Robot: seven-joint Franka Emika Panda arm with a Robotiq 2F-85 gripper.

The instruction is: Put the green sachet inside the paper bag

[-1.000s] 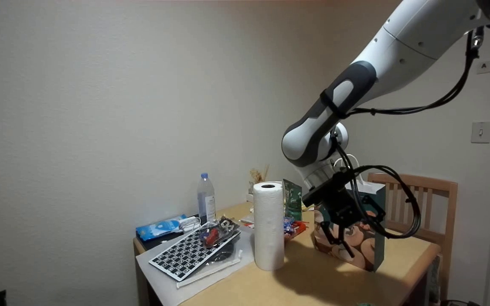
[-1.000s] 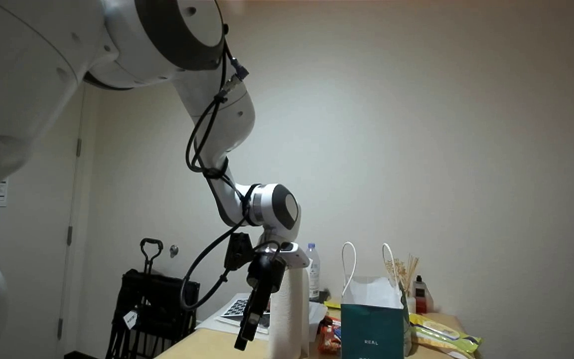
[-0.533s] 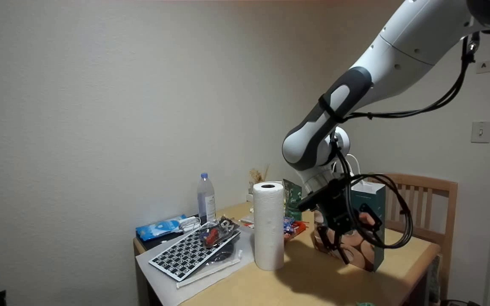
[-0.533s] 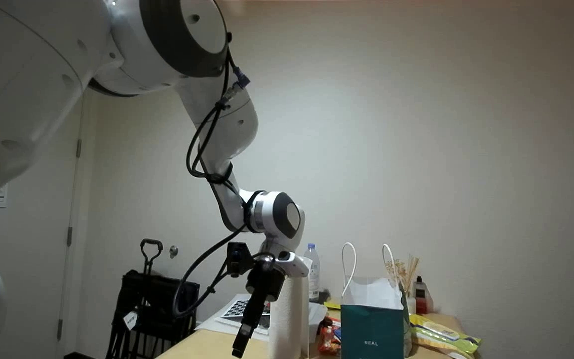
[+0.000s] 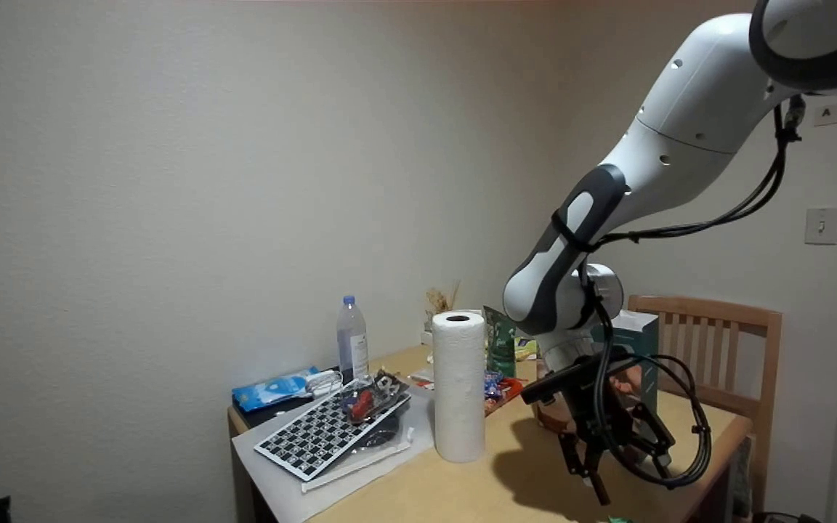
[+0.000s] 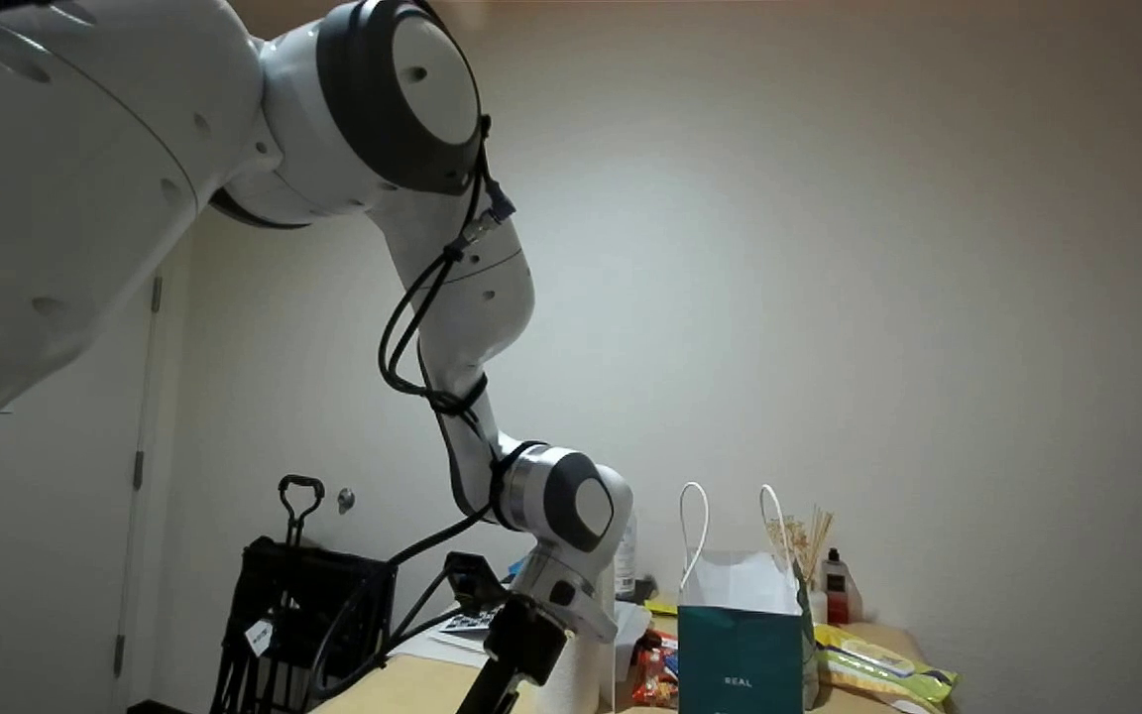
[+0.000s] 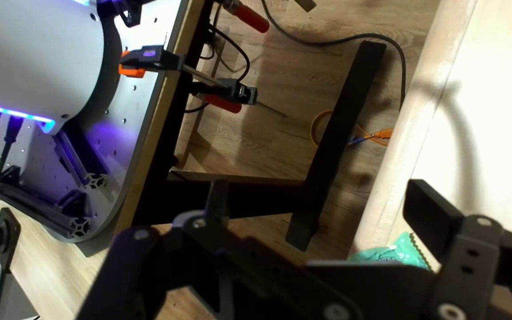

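We judge this the reach: sachet (image 7: 396, 254) lower right in the wrist view, gripper (image 7: 322, 202) spread, empty; next, centre over it.

The robot arm (image 5: 680, 138) moved lower, and its pincer (image 5: 635, 485) came down closer to the bench (image 5: 418, 501) and the green packet (image 7: 394, 253). In an exterior view, the pincer's tips dropped out of sight, and the arm hid more of the bottle (image 6: 625, 570). The shadow (image 5: 535, 465) on the bench shifted too.
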